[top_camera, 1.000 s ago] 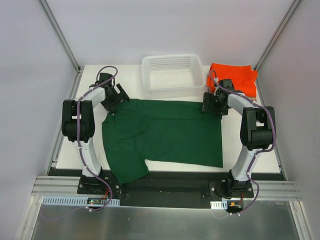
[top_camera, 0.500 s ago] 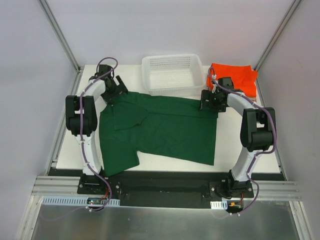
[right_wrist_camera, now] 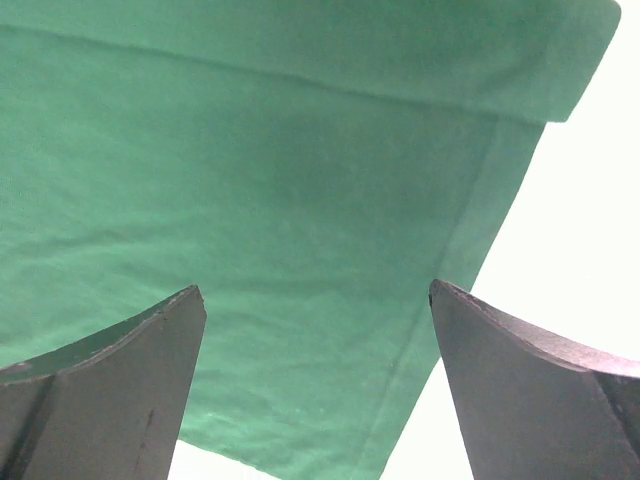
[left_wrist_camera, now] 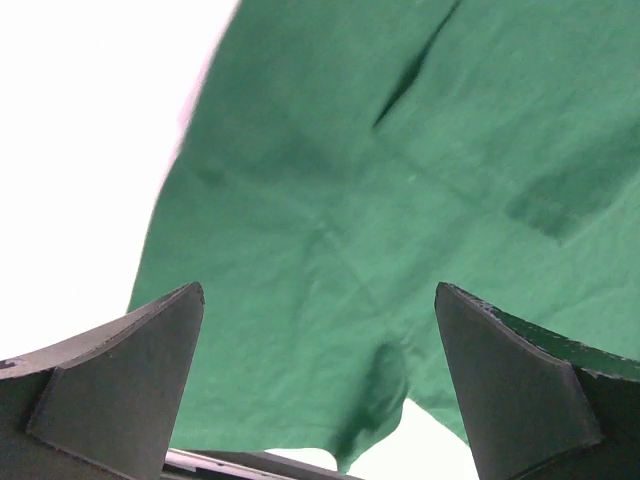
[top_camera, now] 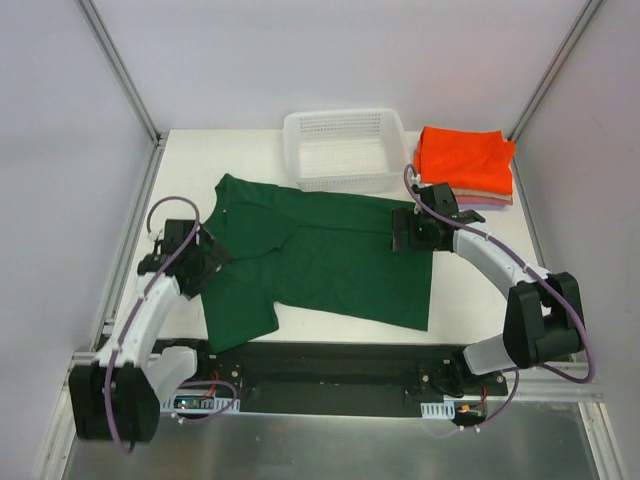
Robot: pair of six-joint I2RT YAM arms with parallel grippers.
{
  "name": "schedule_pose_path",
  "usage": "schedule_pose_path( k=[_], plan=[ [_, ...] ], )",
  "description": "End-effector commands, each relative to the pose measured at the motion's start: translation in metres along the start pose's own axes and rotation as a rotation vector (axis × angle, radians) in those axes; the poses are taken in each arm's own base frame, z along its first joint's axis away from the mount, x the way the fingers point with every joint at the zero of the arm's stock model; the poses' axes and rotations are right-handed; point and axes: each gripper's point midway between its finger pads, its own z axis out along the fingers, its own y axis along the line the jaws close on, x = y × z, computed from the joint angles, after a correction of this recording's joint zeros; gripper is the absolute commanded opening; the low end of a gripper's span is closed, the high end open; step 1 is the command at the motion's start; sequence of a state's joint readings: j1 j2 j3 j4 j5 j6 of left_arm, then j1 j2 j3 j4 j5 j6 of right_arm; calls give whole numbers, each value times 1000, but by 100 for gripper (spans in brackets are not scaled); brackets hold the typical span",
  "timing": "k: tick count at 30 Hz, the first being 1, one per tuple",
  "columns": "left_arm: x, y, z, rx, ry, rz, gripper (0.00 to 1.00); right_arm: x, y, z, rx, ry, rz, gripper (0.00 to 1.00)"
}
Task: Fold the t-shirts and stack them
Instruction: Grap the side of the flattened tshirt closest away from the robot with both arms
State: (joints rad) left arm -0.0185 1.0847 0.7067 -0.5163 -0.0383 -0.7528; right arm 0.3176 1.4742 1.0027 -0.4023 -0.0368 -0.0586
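The dark green t-shirt (top_camera: 330, 250) lies partly folded on the white table (top_camera: 470, 290), one sleeve reaching the near left edge. My left gripper (top_camera: 207, 262) is open and empty beside the shirt's left side. In the left wrist view (left_wrist_camera: 320, 290) its jaws stand wide above the green sleeve cloth (left_wrist_camera: 330, 200). My right gripper (top_camera: 405, 232) is open and empty over the shirt's far right corner. In the right wrist view (right_wrist_camera: 315, 290) it hovers above the hem edge (right_wrist_camera: 300, 230). A folded stack with orange (top_camera: 465, 155) on top and tan and lilac edges beneath sits at the far right.
A white plastic mesh basket (top_camera: 345, 150) stands at the table's back middle, touching the shirt's far edge. Grey walls and metal frame rails close in both sides. A black rail (top_camera: 340, 360) runs along the near edge.
Both grippers dragged the shirt's far edge towards the back, then let go. The left arm has swung back to the near left; the right gripper has pulled slightly towards me.
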Motion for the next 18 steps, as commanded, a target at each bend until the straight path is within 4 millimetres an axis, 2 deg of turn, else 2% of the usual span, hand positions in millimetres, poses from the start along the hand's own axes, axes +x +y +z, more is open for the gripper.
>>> schedule_pose_path(
  k=[1, 4, 6, 9, 11, 13, 16, 18],
  plan=[
    [39, 39, -19, -42, -5, -134, 99, 16, -10, -14, 55, -13, 54, 96],
    [70, 56, -27, -90, 48, -146, 95, 19, -6, -16, 40, -13, 48, 96],
    [82, 62, -31, -136, 81, -122, 89, 20, -7, -15, 41, -7, 48, 96],
    [104, 83, -41, -298, 143, -63, 85, 26, -9, -12, 53, 20, 48, 96],
    [115, 95, -50, -411, 181, -17, 83, 28, -9, -10, 57, 31, 47, 96],
    [118, 109, -58, -502, 160, 12, 83, 31, -11, -7, 63, 40, 48, 96],
    [130, 113, -54, -502, 186, -7, 80, 36, -12, -3, 67, 60, 44, 96],
    [138, 114, -46, -483, 195, -38, 74, 37, -12, -2, 64, 65, 40, 96]
  ],
)
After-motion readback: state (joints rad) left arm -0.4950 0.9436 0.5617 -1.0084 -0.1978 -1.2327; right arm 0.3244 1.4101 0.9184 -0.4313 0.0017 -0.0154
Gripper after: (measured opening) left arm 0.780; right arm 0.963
